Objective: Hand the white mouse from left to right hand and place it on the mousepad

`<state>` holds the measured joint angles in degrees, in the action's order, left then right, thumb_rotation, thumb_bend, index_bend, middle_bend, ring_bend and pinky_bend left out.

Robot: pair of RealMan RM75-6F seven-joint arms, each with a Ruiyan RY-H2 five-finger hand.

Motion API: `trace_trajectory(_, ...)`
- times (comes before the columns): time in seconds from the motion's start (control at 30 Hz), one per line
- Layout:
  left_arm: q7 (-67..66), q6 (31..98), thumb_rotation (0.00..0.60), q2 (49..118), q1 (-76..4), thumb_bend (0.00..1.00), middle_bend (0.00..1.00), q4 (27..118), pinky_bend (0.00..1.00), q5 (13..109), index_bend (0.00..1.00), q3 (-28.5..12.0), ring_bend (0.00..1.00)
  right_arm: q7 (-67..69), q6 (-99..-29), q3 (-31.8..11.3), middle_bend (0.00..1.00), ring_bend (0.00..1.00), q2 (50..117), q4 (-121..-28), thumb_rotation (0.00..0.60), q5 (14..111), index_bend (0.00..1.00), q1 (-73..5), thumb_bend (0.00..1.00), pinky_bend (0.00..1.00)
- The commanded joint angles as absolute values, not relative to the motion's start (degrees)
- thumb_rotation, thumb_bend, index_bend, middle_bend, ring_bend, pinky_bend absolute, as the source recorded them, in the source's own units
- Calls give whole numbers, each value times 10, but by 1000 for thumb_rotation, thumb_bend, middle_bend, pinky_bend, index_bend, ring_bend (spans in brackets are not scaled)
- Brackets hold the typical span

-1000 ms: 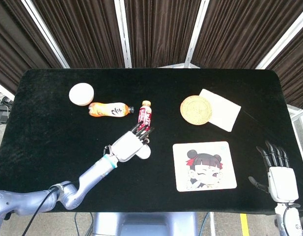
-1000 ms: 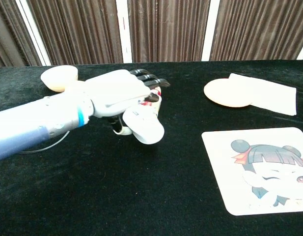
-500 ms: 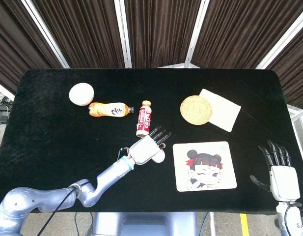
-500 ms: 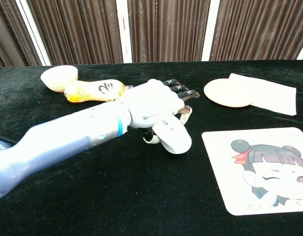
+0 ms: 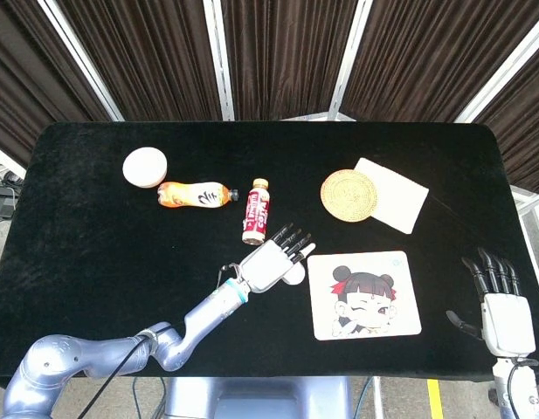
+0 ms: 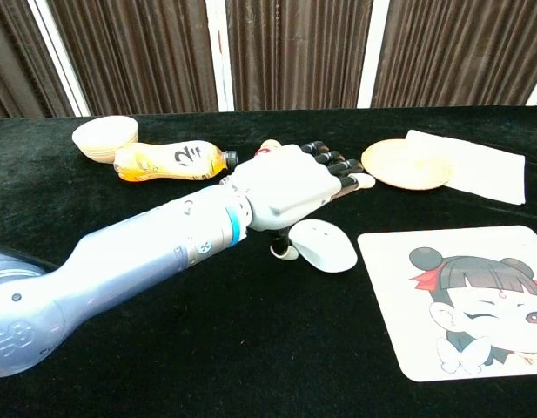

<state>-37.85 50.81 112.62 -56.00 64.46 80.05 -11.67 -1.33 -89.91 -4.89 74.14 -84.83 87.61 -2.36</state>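
Observation:
The white mouse (image 6: 323, 246) sits on the table under my left hand (image 6: 290, 187), with the thumb beside it while the fingers stretch out flat above it. In the head view the mouse (image 5: 295, 274) peeks out beneath the left hand (image 5: 271, 262), just left of the mousepad (image 5: 363, 294). The mousepad (image 6: 459, 300) is white with a cartoon girl's face and lies flat at the front right. My right hand (image 5: 500, 305) hovers by the table's front right edge, fingers apart and holding nothing, well right of the pad. The chest view does not show it.
A red bottle (image 5: 256, 210) lies just behind the left hand. Behind it to the left lie an orange bottle (image 5: 194, 195) and a white bowl (image 5: 145, 167). A round woven coaster (image 5: 348, 195) and a white napkin (image 5: 396, 194) sit behind the mousepad.
My left hand has carried the mouse rightward, from beside the red bottle to the mousepad's left edge. The right hand has stayed where it was.

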Motion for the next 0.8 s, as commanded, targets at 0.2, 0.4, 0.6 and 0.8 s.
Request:
trace_trajectory(0.2,-390,545,600,1089,-531,125,0,688,0,799,2,-101,0,-16,-900,-45,0,0,743,-847,600,882,122,-24,91,0)
trace_trajectory(0.4,-363,618,600,1010,-469,124,0,777,0,809,0,-78,0,-21,-901,-43,0,0,747,-844,600,884,122,-24,88,0)
trace_trajectory(0.6,-330,718,600,900,-378,120,0,879,0,834,0,-27,0,-29,-904,-39,0,0,750,-846,600,891,123,-23,87,0)
trace_trajectory(0.8,-296,815,600,811,-290,96,0,948,0,857,0,26,0,-39,-907,-33,0,0,753,-853,600,902,122,-23,45,0)
